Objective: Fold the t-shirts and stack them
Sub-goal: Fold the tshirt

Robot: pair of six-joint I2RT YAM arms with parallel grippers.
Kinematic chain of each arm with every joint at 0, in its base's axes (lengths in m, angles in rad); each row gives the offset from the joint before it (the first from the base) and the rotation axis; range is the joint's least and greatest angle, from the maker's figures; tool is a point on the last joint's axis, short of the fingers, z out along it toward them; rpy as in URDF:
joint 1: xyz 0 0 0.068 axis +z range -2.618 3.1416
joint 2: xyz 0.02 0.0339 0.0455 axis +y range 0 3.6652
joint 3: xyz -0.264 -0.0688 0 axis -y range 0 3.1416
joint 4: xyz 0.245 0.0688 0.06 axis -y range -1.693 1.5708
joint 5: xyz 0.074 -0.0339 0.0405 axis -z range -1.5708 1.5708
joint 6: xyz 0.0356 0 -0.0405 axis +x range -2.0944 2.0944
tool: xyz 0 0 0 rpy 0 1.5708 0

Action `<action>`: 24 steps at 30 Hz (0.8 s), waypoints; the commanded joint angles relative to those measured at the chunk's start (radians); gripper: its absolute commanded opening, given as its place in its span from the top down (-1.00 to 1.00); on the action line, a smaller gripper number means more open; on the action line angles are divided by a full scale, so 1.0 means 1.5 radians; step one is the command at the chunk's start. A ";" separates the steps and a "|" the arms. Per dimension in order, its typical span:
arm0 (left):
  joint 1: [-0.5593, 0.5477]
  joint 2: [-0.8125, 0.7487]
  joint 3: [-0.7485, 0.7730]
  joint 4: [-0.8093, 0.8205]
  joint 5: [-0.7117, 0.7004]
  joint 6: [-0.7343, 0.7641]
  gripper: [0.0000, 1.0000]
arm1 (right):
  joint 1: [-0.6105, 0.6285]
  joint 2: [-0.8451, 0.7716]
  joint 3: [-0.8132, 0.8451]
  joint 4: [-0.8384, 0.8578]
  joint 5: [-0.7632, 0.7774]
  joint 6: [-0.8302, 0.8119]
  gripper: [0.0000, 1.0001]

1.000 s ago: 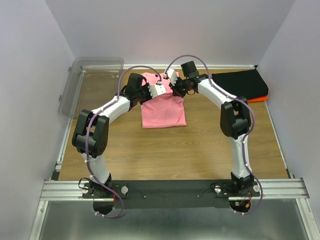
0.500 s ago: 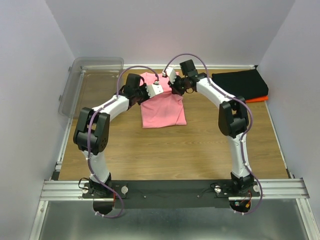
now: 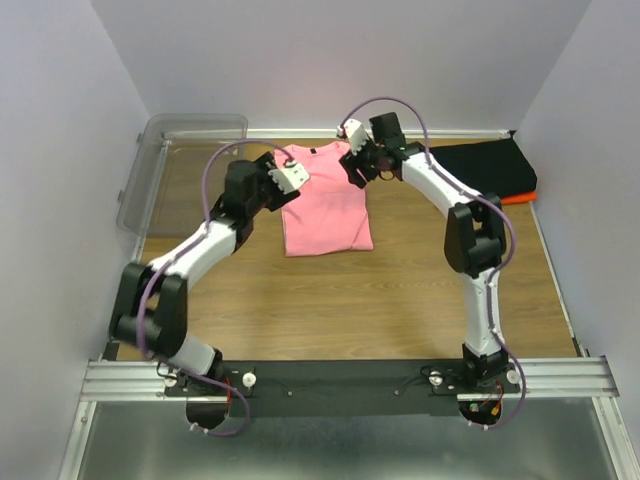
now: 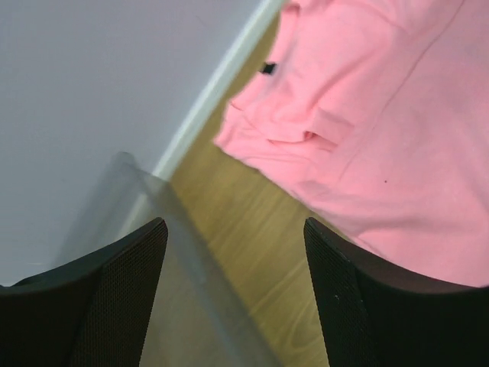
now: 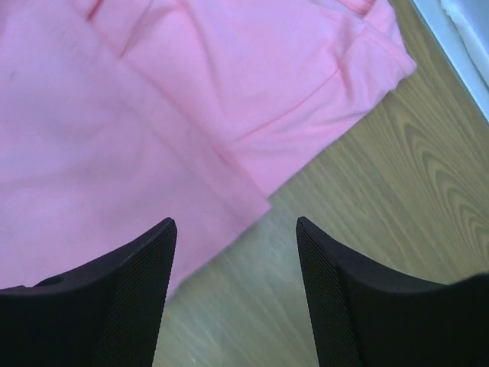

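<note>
1. Pink t-shirt (image 3: 325,205) lay folded flat, far centre of the wooden table (image 3: 400,290).
2. Left gripper (image 4: 237,290) stood spread, empty, beside its left edge.
3. Right gripper (image 5: 237,290) stood spread, empty, above its right edge.

A: What colours mark the left arm (image 3: 195,250) and right arm (image 3: 483,300)?
B: White links, black joints, looping purple cables (image 3: 385,100).
A: The left tool (image 4: 233,225)?
B: Black fingers (image 4: 107,298), mesh-textured.

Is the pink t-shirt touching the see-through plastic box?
Apart. The left wrist view shows bare wooden table between the pink cloth t-shirt and the clear plastic bin.
</note>
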 commanded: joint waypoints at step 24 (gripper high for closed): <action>-0.159 -0.102 -0.254 -0.113 0.086 0.392 -0.45 | 0.046 -0.256 -0.527 0.025 -0.152 -0.449 -0.37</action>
